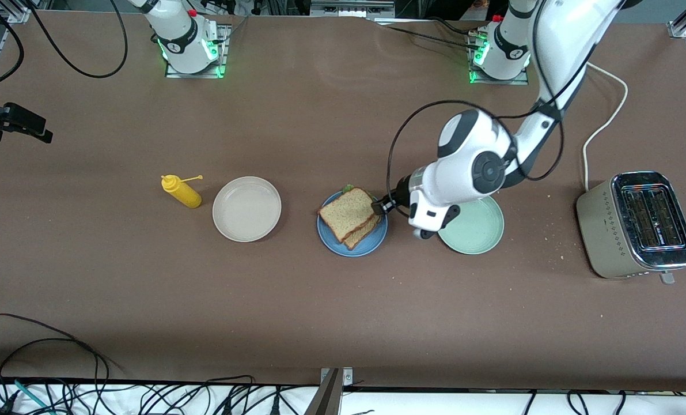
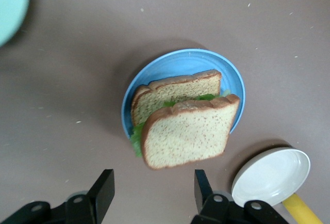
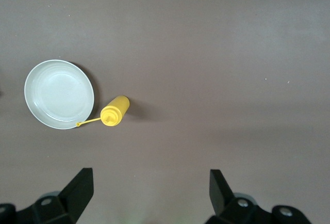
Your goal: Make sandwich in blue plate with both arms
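Nearest the front camera on the brown bench (image 1: 343, 323) sits the round, shallow, medium-blue plastic plate (image 1: 371, 245), and on it lies the sandwich (image 1: 349, 217): two square slices of brown wholemeal bread with a ruffled green lettuce leaf (image 1: 348, 188) peeking out at the edge farthest from the camera. My left hand (image 1: 384, 206) hovers at the plate's rim, toward the left arm's end of the bench, partly over a pale mint-green plate (image 1: 478, 230); a beige-white plate (image 1: 246, 208) and a yellow squeeze bottle (image 1: 182, 192) lie toward the right arm's end, and a metal toaster (image 1: 636, 225) stands at the left arm's end. My right hand is at the left edge of this view and waits. From my left wrist I see my black fingers (image 2: 103, 190) spread apart with nothing between them, and the top slice (image 2: 188, 133) sits skewed, overhanging the lower slice (image 2: 175, 96) and the plate's edge. I judge that slice could tip or slide onto the bench if I brush it while pulling away, since it rests unevenly on the lettuce. From my right wrist, my right hand (image 3: 149, 188) stands wide open and empty, high over bare bench near the bottle and beige-white plate.
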You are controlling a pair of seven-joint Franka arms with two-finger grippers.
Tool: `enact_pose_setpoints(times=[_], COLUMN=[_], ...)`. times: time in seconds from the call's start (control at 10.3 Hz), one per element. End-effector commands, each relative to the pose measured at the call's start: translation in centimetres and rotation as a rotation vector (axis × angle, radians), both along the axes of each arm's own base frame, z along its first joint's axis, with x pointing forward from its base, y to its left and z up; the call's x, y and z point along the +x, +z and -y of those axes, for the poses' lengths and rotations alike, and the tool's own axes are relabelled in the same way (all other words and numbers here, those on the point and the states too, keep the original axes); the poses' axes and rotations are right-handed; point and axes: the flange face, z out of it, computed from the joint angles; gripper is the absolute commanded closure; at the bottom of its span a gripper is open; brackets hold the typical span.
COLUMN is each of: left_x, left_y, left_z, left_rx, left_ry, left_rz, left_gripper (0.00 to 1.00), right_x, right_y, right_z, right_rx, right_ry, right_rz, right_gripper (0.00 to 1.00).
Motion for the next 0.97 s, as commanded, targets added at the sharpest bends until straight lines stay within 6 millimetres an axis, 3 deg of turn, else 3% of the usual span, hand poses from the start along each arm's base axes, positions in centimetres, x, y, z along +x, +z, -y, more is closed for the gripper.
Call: enact_pose_setpoints(times=[0.0,0.19,0.29,0.39,0.58,0.87], left_x=[-0.8,-1.5,-1.8,-1.8,-1.3,0.0], left_y=[8.1,11.9,13.1,13.8,15.6,18.1], left_z=[-5.1,-8.6,-9.8,-11.4,-15.1,-21.8], left_rx=[0.068,0.212,0.254,0.321,0.398,0.381], left_ry=[-0.020,-0.085,-0.119,-0.137,-0.179,-0.266], left_rz=[0.008,0.054,0.068,0.077,0.095,0.088], left_gripper=[0.23,0.13,0.03,0.00,0.00,0.00], right_x=[0.1,0.1,0.1,0.1,0.0,-0.1], right_y=[0.7,0.7,0.7,0.7,0.6,0.6], right_z=[-0.2,-0.1,-0.1,-0.2,0.1,0.0], right_rx=[-0.017,-0.017,-0.018,-0.017,-0.018,-0.020], right_ry=[-0.010,-0.010,-0.010,-0.010,-0.010,-0.016], right_rz=[-0.001,-0.001,-0.002,-0.001,-0.006,-0.016], right_gripper=[0.00,0.00,0.00,0.00,0.00,0.00])
